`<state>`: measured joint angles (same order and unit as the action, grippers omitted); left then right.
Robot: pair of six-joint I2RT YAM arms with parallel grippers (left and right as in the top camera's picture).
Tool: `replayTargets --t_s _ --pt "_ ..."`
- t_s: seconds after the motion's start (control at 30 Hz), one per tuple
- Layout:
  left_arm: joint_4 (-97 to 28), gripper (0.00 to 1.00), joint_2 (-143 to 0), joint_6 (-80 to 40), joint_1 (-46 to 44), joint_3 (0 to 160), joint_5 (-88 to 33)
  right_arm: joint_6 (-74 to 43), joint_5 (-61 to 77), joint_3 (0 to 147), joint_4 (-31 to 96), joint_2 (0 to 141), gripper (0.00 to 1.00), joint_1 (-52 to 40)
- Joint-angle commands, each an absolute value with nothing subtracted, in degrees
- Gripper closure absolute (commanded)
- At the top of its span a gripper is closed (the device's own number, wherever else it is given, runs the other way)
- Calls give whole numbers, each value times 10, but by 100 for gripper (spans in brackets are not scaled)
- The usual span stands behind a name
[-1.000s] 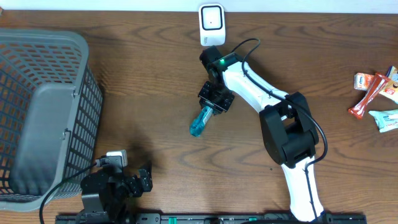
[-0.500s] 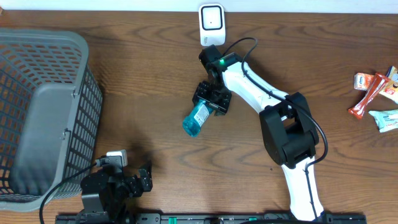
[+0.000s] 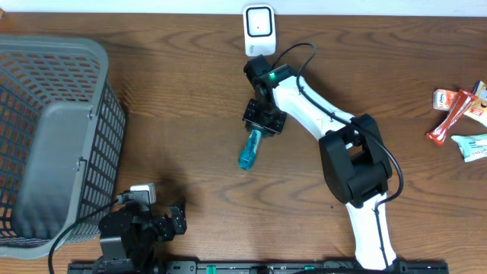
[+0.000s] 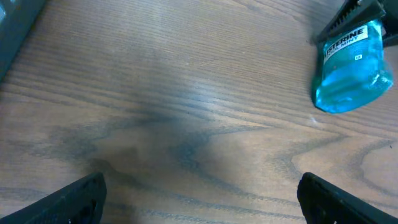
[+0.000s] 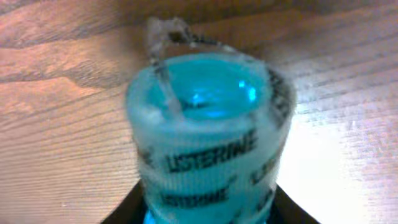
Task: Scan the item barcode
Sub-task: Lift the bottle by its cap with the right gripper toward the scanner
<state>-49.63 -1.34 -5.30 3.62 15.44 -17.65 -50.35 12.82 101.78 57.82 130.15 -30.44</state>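
At the near edge of the tabletop [image 3: 175, 91], the left hand [image 4: 202, 202] waits idle with its fingers spread wide and nothing between them. Just past the middle, a small blue mouthwash bottle [image 3: 249, 150] juts toward the near edge from the right hand [image 3: 264, 120], which is clamped on the bottle's far end; whether the bottle's free end rests on the wood cannot be told. Beyond it, against the far edge, stands the white scanner [image 3: 259, 29], near the bottle but not yet facing it. A grey basket [image 3: 106, 129] fills the left edge and snack packets [image 3: 460, 114] lie at the right edge, both well apart from the action. The step in hand appears to be presenting the label to the scanner. No barcode shows in any view, only the brand lettering, so the bottle likely needs rolling until the code turns toward the scanner's window. Held by one end, a round, slick bottle could pivot, so a slow, steady carry seems wise, with the arm kept out of the scanner's line of sight.
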Motion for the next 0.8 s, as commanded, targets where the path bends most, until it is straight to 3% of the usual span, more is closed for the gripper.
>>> replayTargets --t_s 0.0,0.13,0.37,0.53,0.6,0.77 --pt "-501 2 -10 -50 34 155 -175 -495 106 1013 574 1285 84 -311" --pt "-502 2 -10 -50 34 155 -175 -464 102 1013 560 1285 99 -311" --pt "-501 2 -10 -50 34 155 -175 -358 80 999 534 1286 99 -311" --pt "-502 2 -10 -50 34 155 -175 -357 46 958 508 1286 99 -311" --pt "-502 2 -10 -50 34 155 -175 -357 46 947 494 1286 96 -311" --pt "-501 2 -10 -50 34 155 -175 -345 46 927 455 1286 75 -311"
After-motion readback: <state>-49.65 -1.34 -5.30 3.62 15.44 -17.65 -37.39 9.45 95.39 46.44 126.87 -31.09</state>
